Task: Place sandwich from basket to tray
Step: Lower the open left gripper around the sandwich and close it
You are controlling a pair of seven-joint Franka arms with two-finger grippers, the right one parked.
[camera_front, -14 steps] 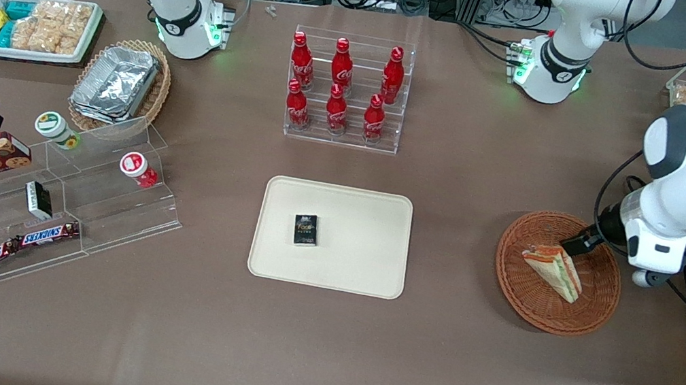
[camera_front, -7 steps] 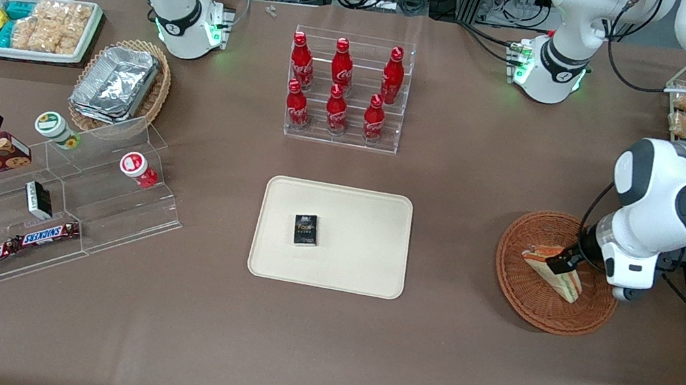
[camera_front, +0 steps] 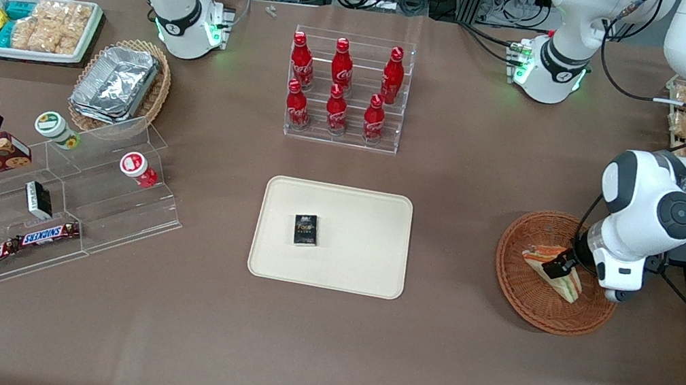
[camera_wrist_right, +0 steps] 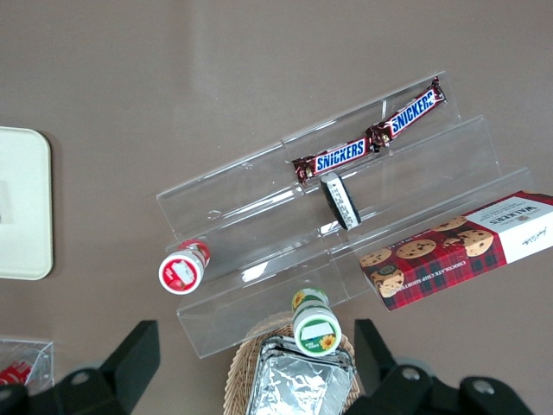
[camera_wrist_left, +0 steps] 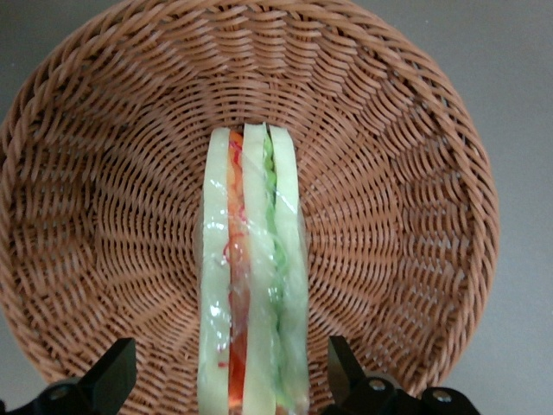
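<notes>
The grasp is in hand: the gripper (camera_wrist_left: 232, 380) hangs over the basket (camera_front: 522, 297), jaws apart astride the sandwich (camera_wrist_left: 251, 285) lying there, so next they should pinch it, lift, and carry to the tray (camera_front: 365, 224)

My gripper (camera_wrist_left: 229, 385), its matt black plastic fingers (camera_wrist_left: 117, 372) spread to either side of the sandwich (camera_wrist_left: 251, 277), hangs over the basket (camera_wrist_left: 95, 216). I read the sandwich as soft white bread under glossy, crinkled clear film; the basket as rough reddish-brown woven wicker; the tray (camera_front: 368, 251) as smooth matt cream plastic; the table (camera_front: 317, 354) as matt brown.
</notes>
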